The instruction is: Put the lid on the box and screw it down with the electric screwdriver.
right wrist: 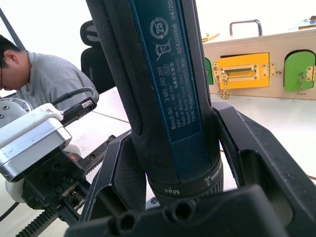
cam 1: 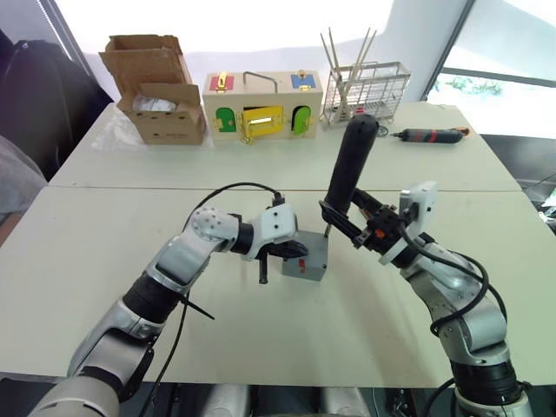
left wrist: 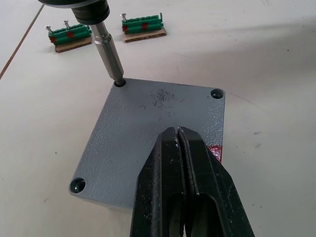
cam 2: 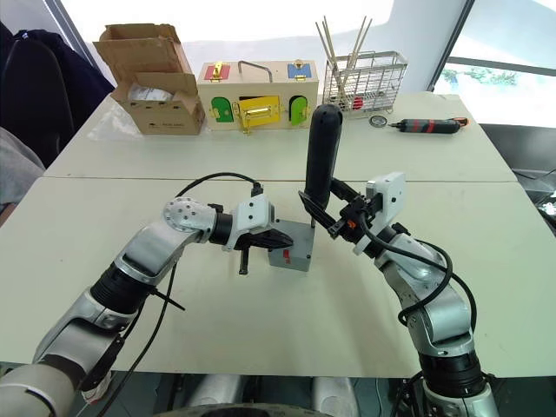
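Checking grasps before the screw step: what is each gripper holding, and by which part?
Right gripper clamps the electric screwdriver around its lower body, near the bit end. Left gripper holds nothing; its shut fingers rest on the lid.

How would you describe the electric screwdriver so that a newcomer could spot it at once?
On the near table, the right gripper holds the electric screwdriver upright over the box. It is thick and black, unlike the slim red-and-black screwdriver lying farther back.

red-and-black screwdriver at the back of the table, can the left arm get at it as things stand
Probably not. The red-and-black screwdriver lies at the far right of the table, beyond the right tool holding the electric screwdriver. The left tool is shut, resting on the lid.
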Motion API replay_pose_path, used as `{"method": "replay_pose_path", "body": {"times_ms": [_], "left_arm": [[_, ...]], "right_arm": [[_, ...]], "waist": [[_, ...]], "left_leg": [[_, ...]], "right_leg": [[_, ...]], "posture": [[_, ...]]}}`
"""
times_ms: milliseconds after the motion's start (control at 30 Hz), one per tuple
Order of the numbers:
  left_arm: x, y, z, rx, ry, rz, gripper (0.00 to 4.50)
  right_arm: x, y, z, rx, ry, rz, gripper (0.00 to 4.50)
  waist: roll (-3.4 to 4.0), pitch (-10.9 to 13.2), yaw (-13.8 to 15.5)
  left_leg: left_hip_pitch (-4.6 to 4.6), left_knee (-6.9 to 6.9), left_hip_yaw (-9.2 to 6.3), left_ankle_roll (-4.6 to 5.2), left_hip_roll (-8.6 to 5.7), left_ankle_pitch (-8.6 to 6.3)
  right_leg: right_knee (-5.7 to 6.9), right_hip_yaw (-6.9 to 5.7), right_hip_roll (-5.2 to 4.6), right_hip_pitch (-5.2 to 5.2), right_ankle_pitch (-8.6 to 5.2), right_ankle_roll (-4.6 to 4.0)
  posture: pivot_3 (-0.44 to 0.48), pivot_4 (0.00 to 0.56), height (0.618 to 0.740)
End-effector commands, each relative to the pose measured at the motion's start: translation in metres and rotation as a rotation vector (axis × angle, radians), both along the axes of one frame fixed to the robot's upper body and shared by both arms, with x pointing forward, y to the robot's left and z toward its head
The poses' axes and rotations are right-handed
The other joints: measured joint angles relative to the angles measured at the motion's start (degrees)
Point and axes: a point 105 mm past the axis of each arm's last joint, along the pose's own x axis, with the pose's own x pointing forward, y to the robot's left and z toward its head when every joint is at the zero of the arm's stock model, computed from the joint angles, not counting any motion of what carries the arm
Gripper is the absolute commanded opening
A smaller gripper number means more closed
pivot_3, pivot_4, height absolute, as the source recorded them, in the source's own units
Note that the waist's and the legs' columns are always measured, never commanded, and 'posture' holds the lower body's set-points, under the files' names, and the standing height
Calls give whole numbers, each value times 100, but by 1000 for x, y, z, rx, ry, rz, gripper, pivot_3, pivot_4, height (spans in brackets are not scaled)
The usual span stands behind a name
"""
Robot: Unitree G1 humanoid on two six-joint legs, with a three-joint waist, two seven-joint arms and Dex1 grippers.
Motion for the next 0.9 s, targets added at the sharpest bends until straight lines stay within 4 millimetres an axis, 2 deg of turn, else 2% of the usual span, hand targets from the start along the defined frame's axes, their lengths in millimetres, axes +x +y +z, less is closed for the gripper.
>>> {"method": "replay_pose_path", "body": {"times_ms": [33,900], "left_arm": [[-1,7,-18,57,48,33,0],[2,8,-19,59,50,42,0]], "right_arm": [[4,-7,-39,-12,162,-39,1879],[9,-9,-26,-5,110,-57,1879]], "waist": [[0,-1,0],[0,0,1]], "left_leg": [[3,-2,-1,0,0,0],[5,-11,-3,0,0,0]], "right_leg": [[-1,-1,0,3,0,0],[-11,-2,-3,6,0,-1]], "posture": [[0,150,731],[0,150,731]]}}
